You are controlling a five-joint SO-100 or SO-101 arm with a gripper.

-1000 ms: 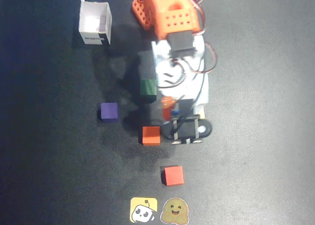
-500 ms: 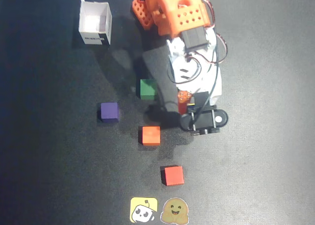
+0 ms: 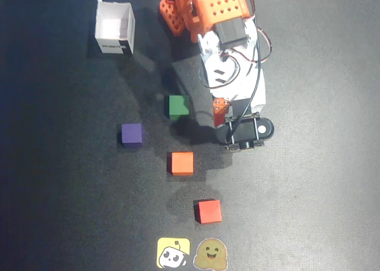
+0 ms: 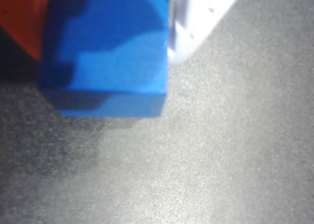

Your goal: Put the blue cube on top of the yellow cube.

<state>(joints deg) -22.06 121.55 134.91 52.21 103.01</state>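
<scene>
In the wrist view the blue cube [image 4: 105,47] fills the upper left, blurred and very close. My gripper [image 4: 105,37] is shut on it, with the orange finger [image 4: 24,18] on its left face and the white finger [image 4: 196,18] on its right. Grey mat [image 4: 221,150] lies under the cube, with a shadow at lower left. In the overhead view the arm reaches down the middle and the gripper [image 3: 222,108] sits just right of the green cube [image 3: 178,106]; the arm hides the blue cube there. The yellow cube shows in neither view.
On the dark mat [image 3: 314,182] in the overhead view lie a purple cube [image 3: 132,134], an orange cube [image 3: 182,162] and a red cube [image 3: 209,211]. A white open box [image 3: 114,28] stands at upper left. Two flat stickers [image 3: 173,252] lie at the bottom edge.
The arm has swung to the right and drawn back up the overhead picture, away from the orange cube. The green cube, in shadow before, now shows brighter.
</scene>
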